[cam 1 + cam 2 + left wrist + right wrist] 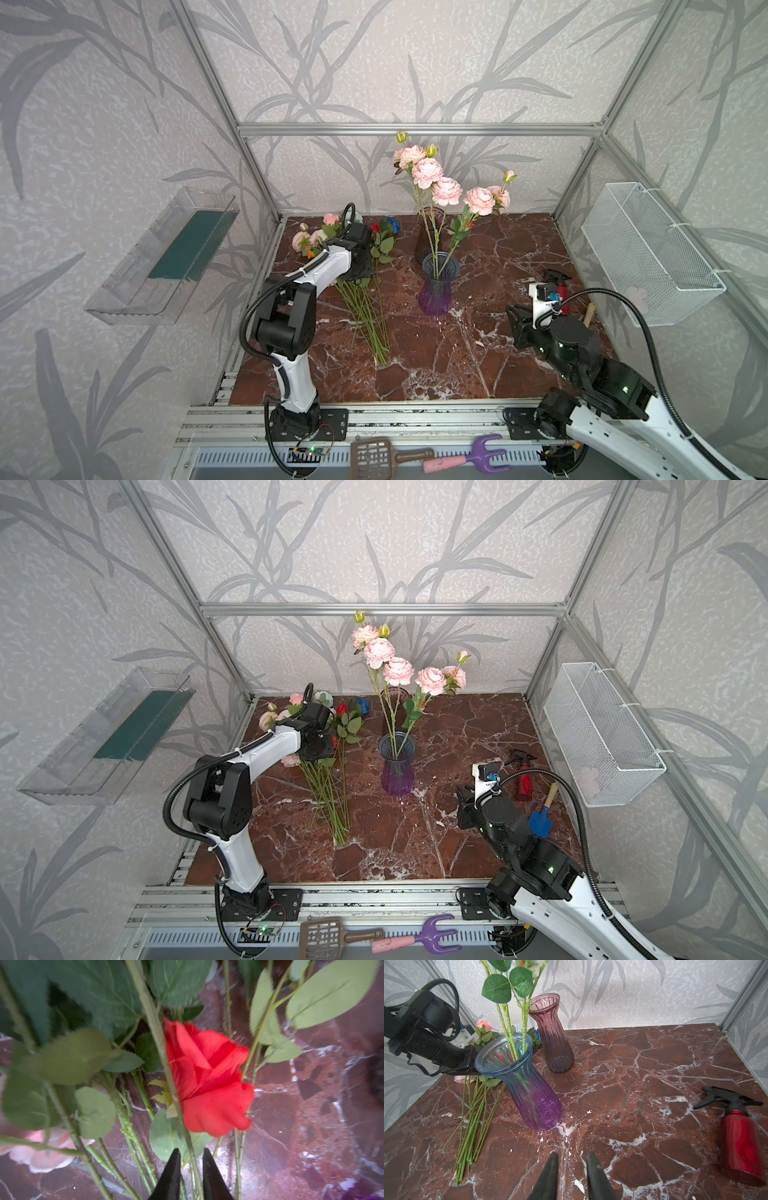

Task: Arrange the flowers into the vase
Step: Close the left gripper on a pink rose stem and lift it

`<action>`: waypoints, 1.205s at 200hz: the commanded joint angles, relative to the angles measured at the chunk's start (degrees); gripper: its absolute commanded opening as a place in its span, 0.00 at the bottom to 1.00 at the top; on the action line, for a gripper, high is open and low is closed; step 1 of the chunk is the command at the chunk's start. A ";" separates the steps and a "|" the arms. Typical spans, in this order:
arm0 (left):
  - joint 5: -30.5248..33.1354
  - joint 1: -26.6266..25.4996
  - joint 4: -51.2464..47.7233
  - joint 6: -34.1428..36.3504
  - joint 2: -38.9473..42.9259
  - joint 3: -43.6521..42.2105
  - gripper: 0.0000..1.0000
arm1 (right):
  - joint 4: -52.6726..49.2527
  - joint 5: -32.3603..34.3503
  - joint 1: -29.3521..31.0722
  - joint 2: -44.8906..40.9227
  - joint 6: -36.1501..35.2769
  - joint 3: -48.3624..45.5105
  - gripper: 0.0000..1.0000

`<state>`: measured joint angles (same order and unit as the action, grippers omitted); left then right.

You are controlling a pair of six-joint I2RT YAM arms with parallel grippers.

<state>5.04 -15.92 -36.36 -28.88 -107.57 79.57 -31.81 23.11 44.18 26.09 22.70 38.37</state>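
The blue-to-purple glass vase [436, 291] [525, 1088] stands mid-table and holds tall pink peonies [446, 191] [399, 670]. More flowers lie in a pile to its left, with their stems [365, 316] [328, 800] fanned toward the front. My left gripper [191, 1152] is down in that pile. Its jaws are slightly apart around one green stem [162, 1047] that crosses a red rose [207, 1080], and a gap shows on each side of the stem. My right gripper [572, 1154] hovers high over bare marble to the right of the vase, open and empty.
A second, dusky-purple vase [430, 232] [552, 1032] stands behind the first. A red spray bottle [741, 1136] [524, 781] and a blue trowel [540, 820] lie near the right arm. A wire basket [648, 249] hangs on the right wall and a clear shelf [166, 257] on the left.
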 commanded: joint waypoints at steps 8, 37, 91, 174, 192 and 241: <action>1.48 0.27 -2.69 0.07 -1.44 2.59 0.21 | -0.53 1.49 0.07 -0.61 0.59 -0.03 0.26; 0.62 0.25 -0.91 0.09 -3.07 3.03 0.21 | -0.26 1.23 0.11 -0.37 0.83 -0.25 0.26; 0.11 0.36 -0.11 1.33 -4.14 3.24 0.14 | -0.09 1.51 0.11 -0.29 0.94 -1.06 0.26; -1.87 0.37 -1.17 1.90 7.56 1.08 0.01 | 2.94 0.05 0.09 1.89 1.16 -0.44 0.26; -3.15 0.34 0.96 2.21 12.32 -1.33 0.01 | 3.33 0.09 0.11 1.89 1.06 -0.21 0.26; -13.46 0.37 16.94 5.40 28.16 -11.40 0.00 | 4.29 -0.91 0.11 2.65 0.65 1.33 0.26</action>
<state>-2.72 -15.73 -28.45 -25.54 -86.41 72.84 -29.74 22.92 44.18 28.21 23.79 37.52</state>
